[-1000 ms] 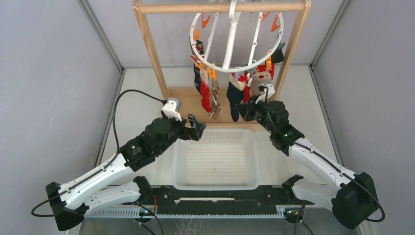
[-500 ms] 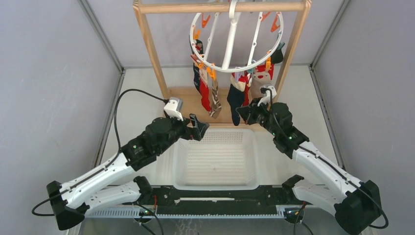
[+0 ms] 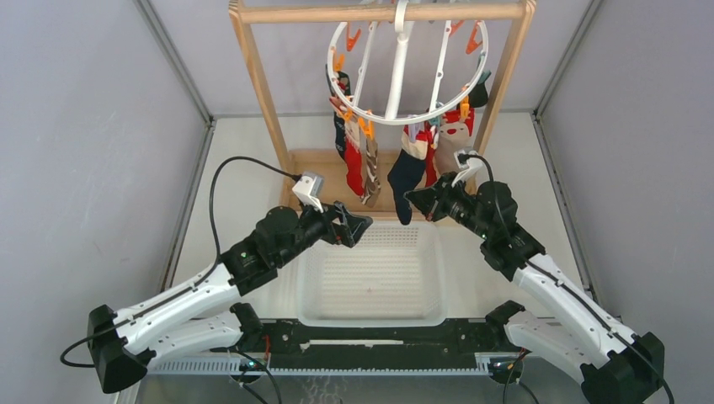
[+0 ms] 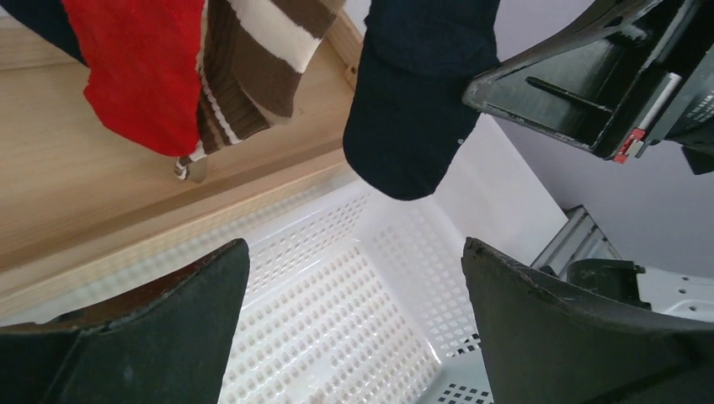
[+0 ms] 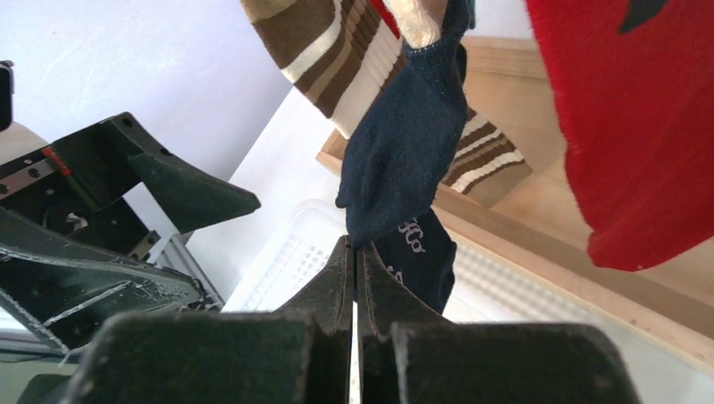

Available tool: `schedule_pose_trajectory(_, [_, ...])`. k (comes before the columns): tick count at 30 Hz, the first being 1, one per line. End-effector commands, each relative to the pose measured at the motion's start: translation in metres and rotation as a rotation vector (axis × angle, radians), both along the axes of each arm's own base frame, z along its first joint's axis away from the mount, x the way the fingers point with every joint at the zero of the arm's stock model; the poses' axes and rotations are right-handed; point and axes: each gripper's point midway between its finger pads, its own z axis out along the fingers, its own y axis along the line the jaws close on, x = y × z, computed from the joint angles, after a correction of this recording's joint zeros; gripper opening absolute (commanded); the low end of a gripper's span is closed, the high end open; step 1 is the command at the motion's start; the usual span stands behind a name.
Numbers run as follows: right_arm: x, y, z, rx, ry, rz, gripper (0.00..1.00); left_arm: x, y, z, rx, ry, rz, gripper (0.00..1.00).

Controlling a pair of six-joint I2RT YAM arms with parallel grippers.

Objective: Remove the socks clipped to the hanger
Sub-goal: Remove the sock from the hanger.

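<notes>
The white ring hanger [image 3: 402, 77] hangs from the wooden rack's top bar. Socks hang from its clips: red [image 3: 354, 164], brown-and-cream striped [image 3: 370, 172] and navy [image 3: 407, 172]. My right gripper [image 3: 411, 197] is shut on the side edge of the navy sock [image 5: 404, 143], above its toe; the rest of the same sock [image 5: 418, 252] hangs just behind. My left gripper [image 3: 358, 225] is open and empty [image 4: 354, 252], over the basket's far left corner and below the red sock [image 4: 143, 76], striped sock [image 4: 253, 59] and navy sock [image 4: 412, 126].
A white perforated basket [image 3: 313, 286] sits between the arms, below the socks. The wooden rack [image 3: 257, 80] stands on a wooden base [image 3: 316, 168] behind it. More socks hang at the ring's right [image 3: 455, 126]. Grey walls close in both sides.
My left gripper has moved right, toward the hanging socks. My right wrist has shifted right and nearer, and the navy sock now hangs slanted toward its jaws.
</notes>
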Motion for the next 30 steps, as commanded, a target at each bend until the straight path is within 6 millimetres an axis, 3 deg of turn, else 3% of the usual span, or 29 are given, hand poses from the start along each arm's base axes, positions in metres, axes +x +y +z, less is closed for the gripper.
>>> schedule_pose_trajectory(1, [-0.011, 0.007, 0.038, 0.105, -0.024, 0.056, 0.00, -0.004, -0.011, 0.020, -0.094, -0.058, -0.049, 1.00])
schedule_pose_trajectory(14, [-0.025, 0.014, 0.060, 0.209, 0.035, 0.108, 0.00, -0.004, -0.027, 0.025, -0.095, -0.123, -0.069, 1.00])
schedule_pose_trajectory(30, [-0.035, 0.022, 0.066, 0.251, 0.065, 0.151, 0.00, 0.006, -0.061, 0.017, -0.044, -0.169, -0.106, 1.00])
